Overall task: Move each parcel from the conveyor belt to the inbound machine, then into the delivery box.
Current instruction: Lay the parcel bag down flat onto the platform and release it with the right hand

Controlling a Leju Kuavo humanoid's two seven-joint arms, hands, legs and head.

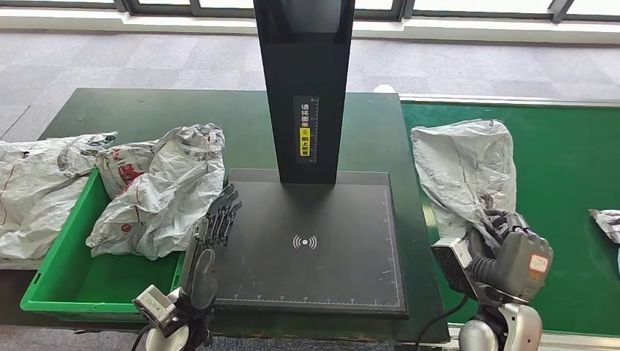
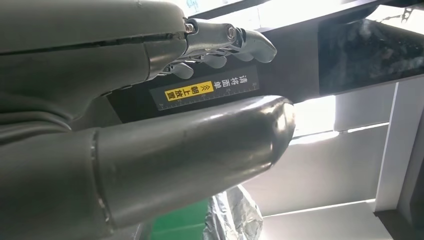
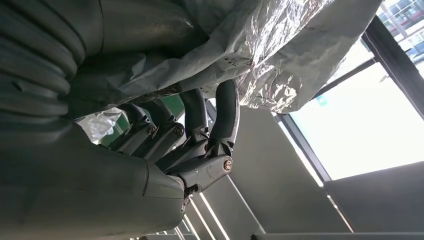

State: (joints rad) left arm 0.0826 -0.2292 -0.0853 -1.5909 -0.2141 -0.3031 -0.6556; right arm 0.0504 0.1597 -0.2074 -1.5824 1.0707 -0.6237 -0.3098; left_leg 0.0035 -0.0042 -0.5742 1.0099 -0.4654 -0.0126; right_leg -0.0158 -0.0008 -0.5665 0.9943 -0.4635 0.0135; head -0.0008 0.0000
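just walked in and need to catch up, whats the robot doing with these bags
It is sorting parcels. The right robot hand grips a crumpled silver-grey parcel, which hangs at the near edge of the green conveyor belt, beside the black inbound machine. The machine's scan plate is bare. The left robot hand holds nothing, fingers extended over the plate's left edge. Two parcels already lie in or over the green delivery box; another waits on the belt.

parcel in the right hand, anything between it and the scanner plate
Nothing visible. The right hand grips the grey parcel at the belt's edge, and the black scanner plate beside it lies bare; the left hand is over the plate's left edge.
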